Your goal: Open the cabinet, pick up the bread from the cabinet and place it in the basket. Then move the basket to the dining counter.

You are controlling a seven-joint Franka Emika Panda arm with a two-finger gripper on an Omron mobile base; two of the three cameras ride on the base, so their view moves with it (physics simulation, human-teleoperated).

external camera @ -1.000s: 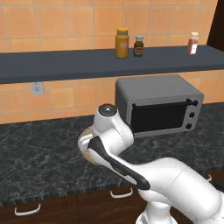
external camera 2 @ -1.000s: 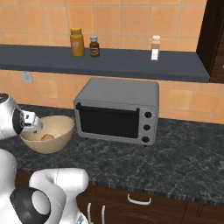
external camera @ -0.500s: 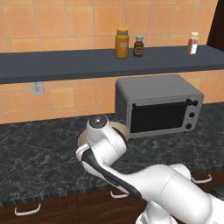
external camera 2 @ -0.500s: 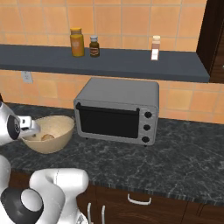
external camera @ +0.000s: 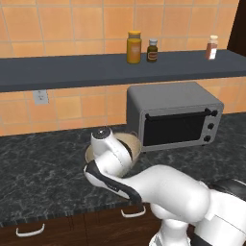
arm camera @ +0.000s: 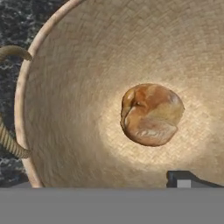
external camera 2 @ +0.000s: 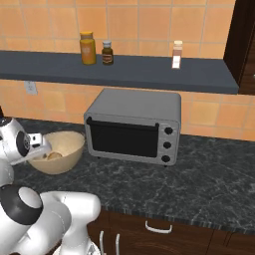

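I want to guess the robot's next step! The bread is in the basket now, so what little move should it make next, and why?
Probably shift the open jaws over to the basket's rim and close on it. The bread already lies loose on the bottom of the basket, with nothing gripping it, and the basket sits on the black counter beside the toaster oven, so carrying it to the dining counter is what remains.

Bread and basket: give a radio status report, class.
Hand open above basket. Bread lies loose on the bottom. Toaster oven beside basket.

Grey toaster oven [external camera 2: 133,125] on black counter [external camera 2: 209,187]; jars on shelf [external camera 2: 149,73]
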